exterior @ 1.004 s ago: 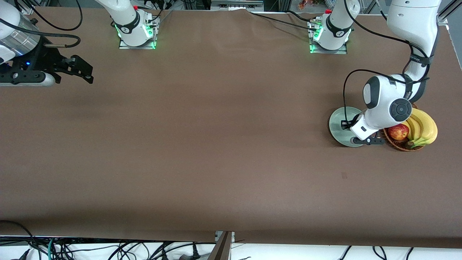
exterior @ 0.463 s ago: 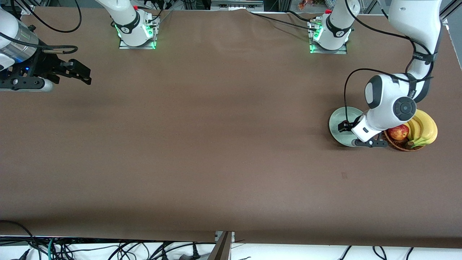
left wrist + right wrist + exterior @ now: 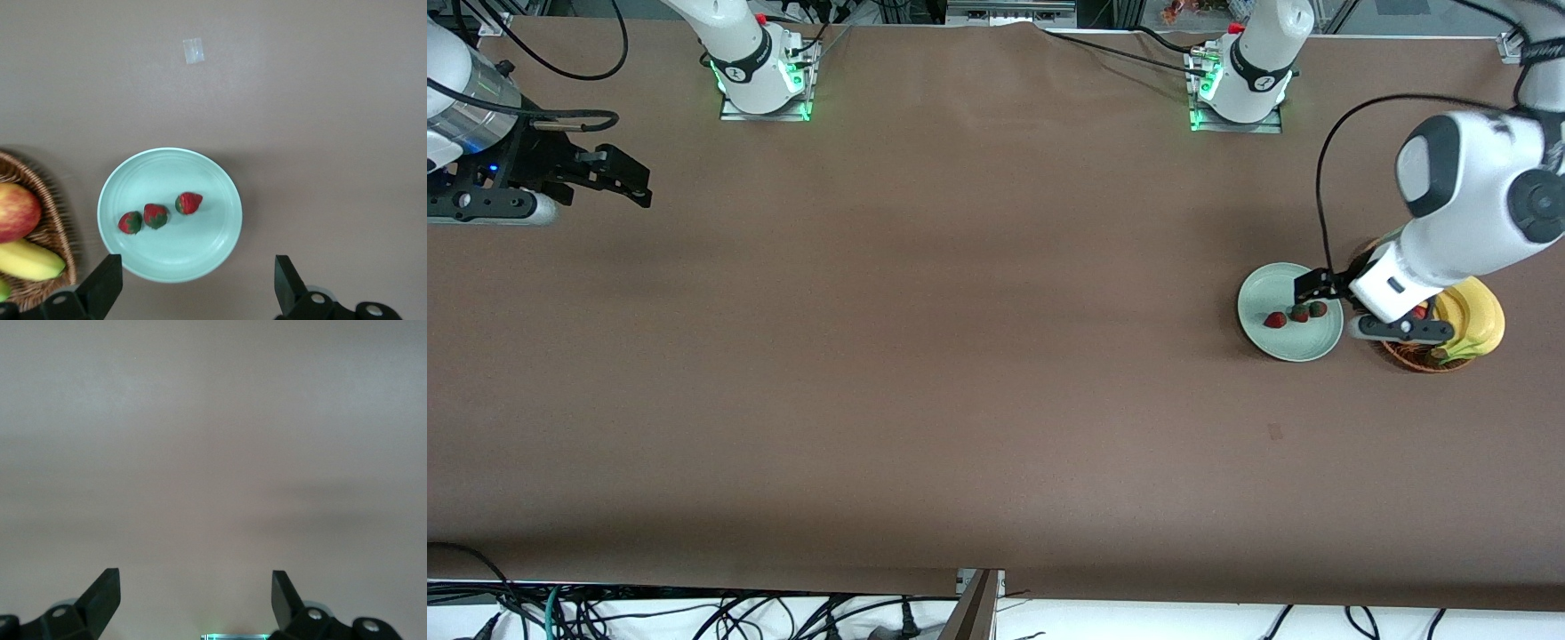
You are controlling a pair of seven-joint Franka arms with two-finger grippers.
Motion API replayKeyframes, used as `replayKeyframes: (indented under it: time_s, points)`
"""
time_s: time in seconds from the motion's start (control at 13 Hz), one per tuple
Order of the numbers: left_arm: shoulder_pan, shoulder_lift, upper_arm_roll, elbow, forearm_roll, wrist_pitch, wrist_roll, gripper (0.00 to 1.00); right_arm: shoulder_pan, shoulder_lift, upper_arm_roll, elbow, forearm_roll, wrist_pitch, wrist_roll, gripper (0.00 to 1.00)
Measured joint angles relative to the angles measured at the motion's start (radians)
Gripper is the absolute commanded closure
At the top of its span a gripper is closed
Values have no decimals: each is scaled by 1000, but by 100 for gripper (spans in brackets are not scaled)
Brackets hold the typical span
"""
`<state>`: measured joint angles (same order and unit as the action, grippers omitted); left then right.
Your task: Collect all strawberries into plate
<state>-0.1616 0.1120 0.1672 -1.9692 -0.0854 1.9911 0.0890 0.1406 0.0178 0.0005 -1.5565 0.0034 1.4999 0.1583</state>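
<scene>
Three strawberries [image 3: 155, 215] now lie in a row on the mint-green plate [image 3: 1258, 342], near the worktop's left-arm end beside the wicker basket [image 3: 1414, 357]. The left gripper [image 3: 193, 293], lifted off since a moment ago, hangs above, jaws apart and empty: collection looks complete. The right gripper [image 3: 195, 597] waits at the opposite end, jaws apart.

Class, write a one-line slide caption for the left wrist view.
Three strawberries lie on the plate beside the fruit basket, seen past the open left gripper.
</scene>
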Motion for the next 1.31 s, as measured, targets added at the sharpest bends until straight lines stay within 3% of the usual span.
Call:
replayKeyframes:
  time_s: [0.31,0.54,0.77,1.31]
  points:
    - [2,-87,-16,83,1,-190,7,0,0,0,0,0,0,0,0,0]
    - [29,-98,-80,187,4,-318,4,0,0,0,0,0,0,0,0,0]
    - [68,-98,-117,230,4,-361,2,0,0,0,0,0,0,0,0,0]
    - [78,-94,-125,267,62,-442,-27,0,0,0,0,0,0,0,0,0]
